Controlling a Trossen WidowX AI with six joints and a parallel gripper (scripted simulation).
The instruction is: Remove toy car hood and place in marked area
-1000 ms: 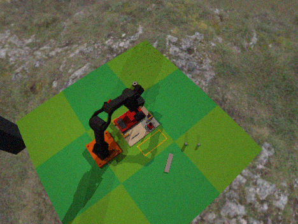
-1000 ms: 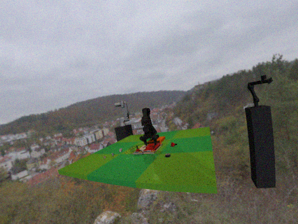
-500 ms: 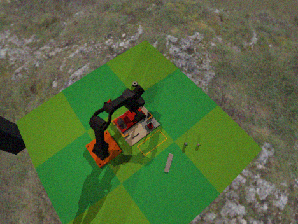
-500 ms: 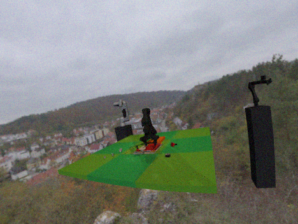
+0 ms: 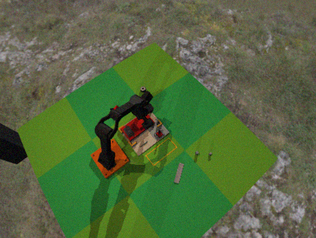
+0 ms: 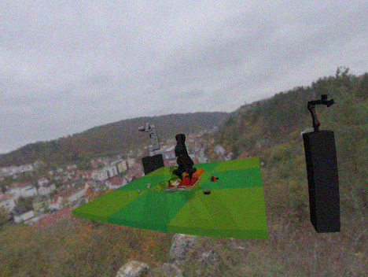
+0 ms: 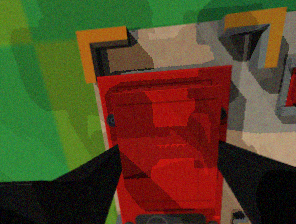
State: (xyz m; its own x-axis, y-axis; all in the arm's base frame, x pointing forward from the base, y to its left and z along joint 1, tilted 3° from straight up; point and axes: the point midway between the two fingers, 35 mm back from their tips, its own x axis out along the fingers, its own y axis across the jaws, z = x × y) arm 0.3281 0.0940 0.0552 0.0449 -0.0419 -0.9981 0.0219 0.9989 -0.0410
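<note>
The toy car's hood is a flat red panel (image 7: pixel 175 115) in the wrist view, lying between orange corner brackets on a beige and grey base (image 5: pixel 143 143). My gripper (image 7: pixel 166 146) (image 5: pixel 144 119) is low over it, with a black finger against each long side of the hood. It appears shut on the hood; the outermost fingertips seem hidden by its edges. The hood still lies level with the base. The marked area is a thin orange-yellow outline (image 5: pixel 154 165) on the green table, beside the base.
A small red part in a grey frame (image 5: pixel 159 134) sits on the base. A grey bar (image 5: pixel 179 173) and two small knobs (image 5: pixel 196 153) lie beyond the outline. A small red object (image 6: pixel 214 179) and a dark object (image 6: pixel 207 192) lie on the other side.
</note>
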